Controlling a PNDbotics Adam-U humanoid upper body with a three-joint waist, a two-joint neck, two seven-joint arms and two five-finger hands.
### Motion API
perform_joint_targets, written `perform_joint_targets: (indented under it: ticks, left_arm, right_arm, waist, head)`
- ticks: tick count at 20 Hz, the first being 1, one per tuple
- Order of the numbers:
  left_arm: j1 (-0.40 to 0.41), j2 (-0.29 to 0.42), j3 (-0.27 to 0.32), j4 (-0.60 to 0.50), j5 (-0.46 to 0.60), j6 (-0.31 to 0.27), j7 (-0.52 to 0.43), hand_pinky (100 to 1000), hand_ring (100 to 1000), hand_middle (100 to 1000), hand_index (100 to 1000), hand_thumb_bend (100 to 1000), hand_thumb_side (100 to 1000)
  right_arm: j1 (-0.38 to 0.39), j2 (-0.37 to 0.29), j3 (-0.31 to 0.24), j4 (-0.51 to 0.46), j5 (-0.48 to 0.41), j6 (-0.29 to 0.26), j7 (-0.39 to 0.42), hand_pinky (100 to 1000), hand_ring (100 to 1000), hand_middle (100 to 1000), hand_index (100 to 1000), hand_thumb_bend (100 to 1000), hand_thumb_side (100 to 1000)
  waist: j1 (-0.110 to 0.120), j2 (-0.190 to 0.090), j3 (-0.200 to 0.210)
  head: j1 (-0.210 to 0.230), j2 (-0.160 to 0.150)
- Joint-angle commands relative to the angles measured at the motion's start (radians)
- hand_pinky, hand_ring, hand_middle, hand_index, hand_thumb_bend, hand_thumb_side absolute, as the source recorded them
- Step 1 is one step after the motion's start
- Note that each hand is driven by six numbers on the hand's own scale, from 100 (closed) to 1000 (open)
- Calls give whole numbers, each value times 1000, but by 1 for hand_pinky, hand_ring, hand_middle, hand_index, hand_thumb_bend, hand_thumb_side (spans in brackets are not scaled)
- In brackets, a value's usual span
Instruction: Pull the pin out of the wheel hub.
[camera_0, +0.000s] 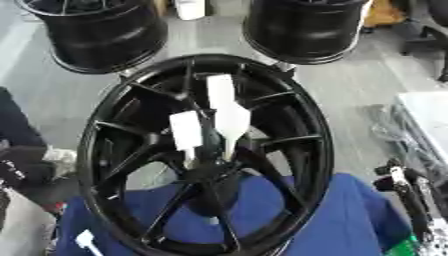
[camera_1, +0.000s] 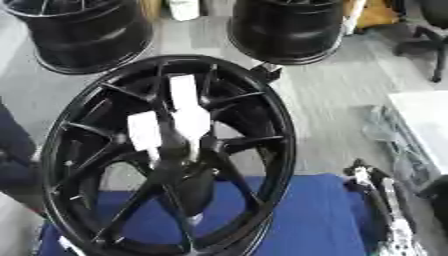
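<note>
A black spoked wheel hub (camera_0: 289, 115) stands tilted on a blue cloth (camera_0: 350, 215). Three white pins stick up out of its centre: a taller one (camera_0: 226, 112), a shorter one (camera_0: 185, 132) to its left and a third close beside it. My right hand (camera_0: 404, 192) shows at the lower right edge, fingers up and relaxed, apart from the hub and holding nothing. A black part at the lower left edge looks like my left hand (camera_0: 13, 172), mostly cut off. Neither hand touches the pins.
Two more black wheels (camera_0: 101, 32) (camera_0: 306, 27) stand on the grey floor behind the hub. A white table edge (camera_0: 429, 112) with crumpled clear plastic is at the right. A small white piece (camera_0: 86, 240) sits by the hub's lower left rim.
</note>
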Motion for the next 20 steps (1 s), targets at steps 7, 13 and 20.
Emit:
perform_joint_targets:
  ticks: [7, 13, 20]
  left_arm:
    - [-1, 18, 15, -24, -1, 2, -3, 779, 757, 668, 701, 209, 829]
    - [1, 37, 18, -26, -13, 6, -3, 779, 757, 669, 701, 208, 830]
    - [3, 49, 4, -26, -19, 7, -19, 780, 758, 669, 701, 207, 830]
  right_arm:
    - [-50, -121, -69, -154, -15, -39, -34, 589, 557, 598, 650, 100, 587]
    - [-127, -278, 5, -311, 58, -117, 38, 614, 574, 625, 708, 100, 434]
    - [-282, -465, 190, -373, 54, -87, 153, 646, 633, 714, 795, 100, 413]
  waist:
    - [-13, -14, 4]
    - [-44, -15, 8]
    - [-59, -23, 29]
  head:
    - [-16, -17]
    - [-17, -24]
    - [-31, -24]
